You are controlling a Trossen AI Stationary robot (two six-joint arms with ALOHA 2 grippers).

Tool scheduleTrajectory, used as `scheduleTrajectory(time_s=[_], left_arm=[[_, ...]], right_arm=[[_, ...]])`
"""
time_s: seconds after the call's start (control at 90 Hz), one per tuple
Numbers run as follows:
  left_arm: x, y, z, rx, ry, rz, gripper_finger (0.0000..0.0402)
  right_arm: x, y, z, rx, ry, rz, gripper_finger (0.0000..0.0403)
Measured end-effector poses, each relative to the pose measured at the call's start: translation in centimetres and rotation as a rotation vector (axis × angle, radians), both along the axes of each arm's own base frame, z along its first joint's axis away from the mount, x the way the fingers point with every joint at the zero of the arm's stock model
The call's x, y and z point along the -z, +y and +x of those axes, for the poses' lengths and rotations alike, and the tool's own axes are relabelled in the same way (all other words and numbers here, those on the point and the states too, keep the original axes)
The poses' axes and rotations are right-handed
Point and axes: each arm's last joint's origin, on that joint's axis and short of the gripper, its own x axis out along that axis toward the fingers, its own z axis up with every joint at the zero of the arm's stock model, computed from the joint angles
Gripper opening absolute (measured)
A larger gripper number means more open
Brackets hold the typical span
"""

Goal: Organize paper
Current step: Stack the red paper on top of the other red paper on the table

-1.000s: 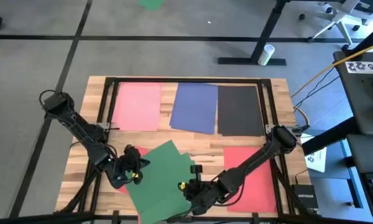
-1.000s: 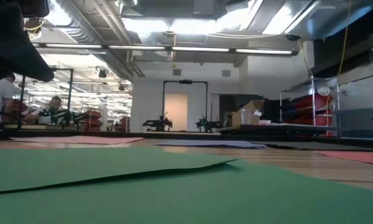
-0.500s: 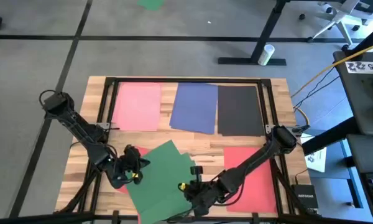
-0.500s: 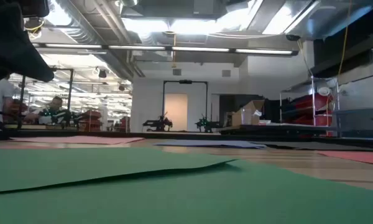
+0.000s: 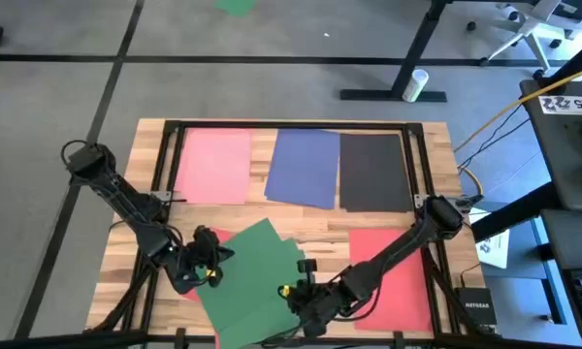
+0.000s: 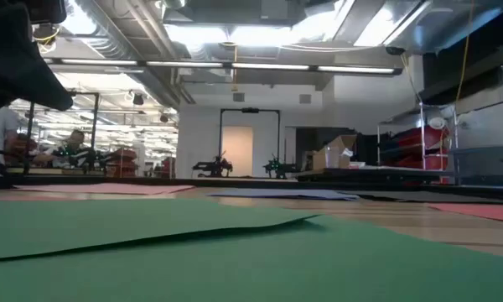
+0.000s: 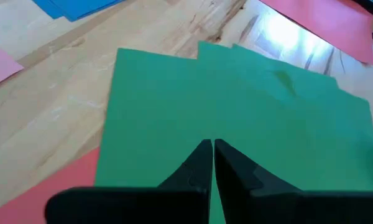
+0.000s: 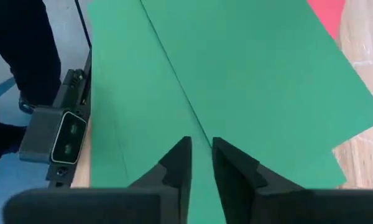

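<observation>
Both grippers hover above the green sheets (image 5: 252, 276) at the table's (image 5: 315, 225) near edge. The left gripper (image 7: 211, 163) is nearly shut on nothing; the right gripper (image 8: 199, 163) shows a narrow gap over the seam, holding nothing. Squaring the fanned greens is not underway; next, slide them flush.

"NETGEAR" on black box (image 5: 474, 307) beside the table
</observation>
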Motion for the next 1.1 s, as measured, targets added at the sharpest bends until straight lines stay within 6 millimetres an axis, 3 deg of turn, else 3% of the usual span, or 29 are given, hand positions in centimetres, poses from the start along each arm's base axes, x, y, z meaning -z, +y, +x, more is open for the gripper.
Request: scheduleTrajectory(time_s=[0.178,1.1], left_arm=[[0.00,0.00,0.00,0.000,0.000,0.000,0.0000],[0.00,0.01,0.01,-0.001,0.000,0.000,0.0000]], right_arm=[[0.01,0.04,-0.02,-0.009,0.009,0.012,0.0080],[0.15,-0.04,-0.19,0.007,0.038,0.027,0.0081]])
